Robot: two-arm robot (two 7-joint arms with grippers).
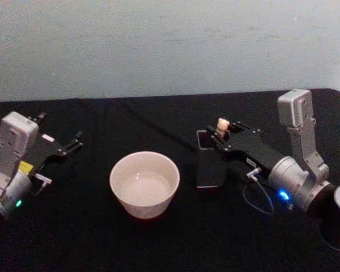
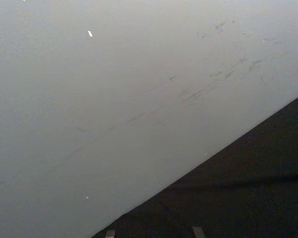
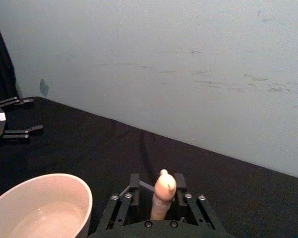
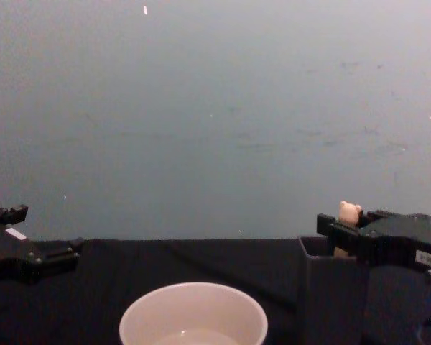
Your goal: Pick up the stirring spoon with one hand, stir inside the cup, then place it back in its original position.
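- The left gripper [image 1: 73, 141] sits parked over the black tablecloth [image 1: 90, 238] at the robot's far left, fingers spread and holding nothing, well apart from everything the task needs.
- The cream cup [image 1: 144, 184] stands between the two arms, mouth open upward, with bare cloth all round its rim; a little liquid seems to lie in the bottom.
- Just to the cup's right stands the dark grey square holder [image 1: 208, 164], near the cup but not touching it.
- The stirring spoon [image 1: 221, 125] stands roughly upright in the holder, its long axis vertical, bear head poking above the top edge.
- The right gripper [image 1: 220, 136] is at the holder's mouth, its fingers [image 3: 135, 182] either side of the beige handle, opening to let it go.
- Judged from this, the spoon is back in its place, and the right gripper must finish opening and move away, leaving it there.
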